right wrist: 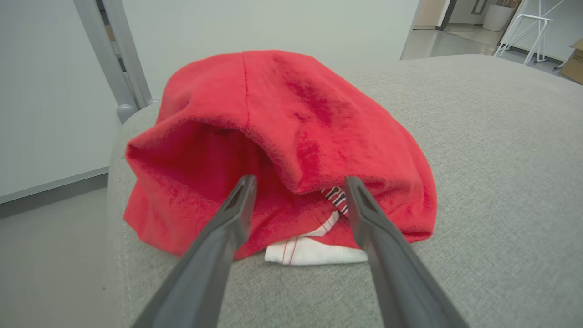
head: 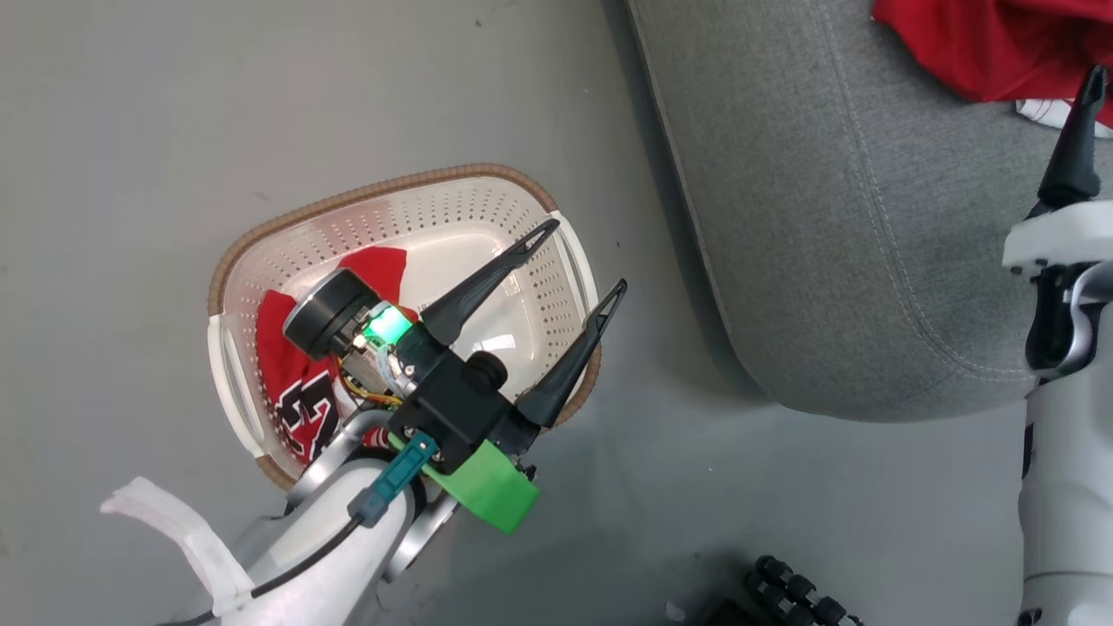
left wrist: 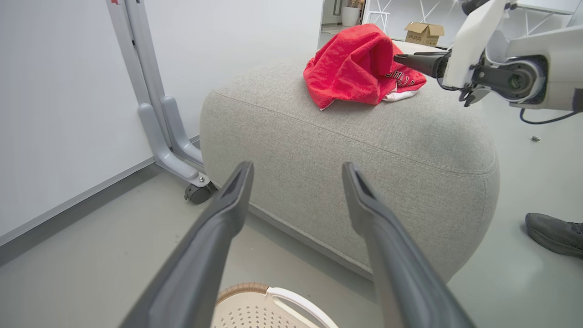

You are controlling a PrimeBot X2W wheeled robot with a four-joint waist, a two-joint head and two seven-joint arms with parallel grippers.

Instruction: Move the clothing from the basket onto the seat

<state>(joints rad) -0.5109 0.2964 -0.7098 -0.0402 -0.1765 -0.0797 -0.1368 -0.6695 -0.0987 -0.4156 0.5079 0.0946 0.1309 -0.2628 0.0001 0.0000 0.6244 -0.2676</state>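
The cream basket point(head: 365, 196) stands on the floor with a red garment point(head: 291, 365) bearing black-and-white numerals inside, partly hidden by my left arm. My left gripper point(head: 589, 255) hangs open and empty above the basket's right end, fingers toward the grey seat point(head: 852, 217). In the left wrist view the open left gripper point(left wrist: 297, 168) faces the seat point(left wrist: 364, 146), the basket's rim point(left wrist: 246, 288) below. Another red garment point(right wrist: 282, 127) with white trim lies crumpled on the seat point(right wrist: 492, 182). My right gripper point(right wrist: 300, 182) is open, fingertips at that garment's near edge.
A whiteboard stand's grey wheeled leg point(left wrist: 173, 150) sits on the floor left of the seat. A person's dark shoe point(left wrist: 553, 232) rests by the seat's right side. A cardboard box point(left wrist: 423, 32) stands far behind. My dark wheeled base point(head: 791, 591) shows at the bottom.
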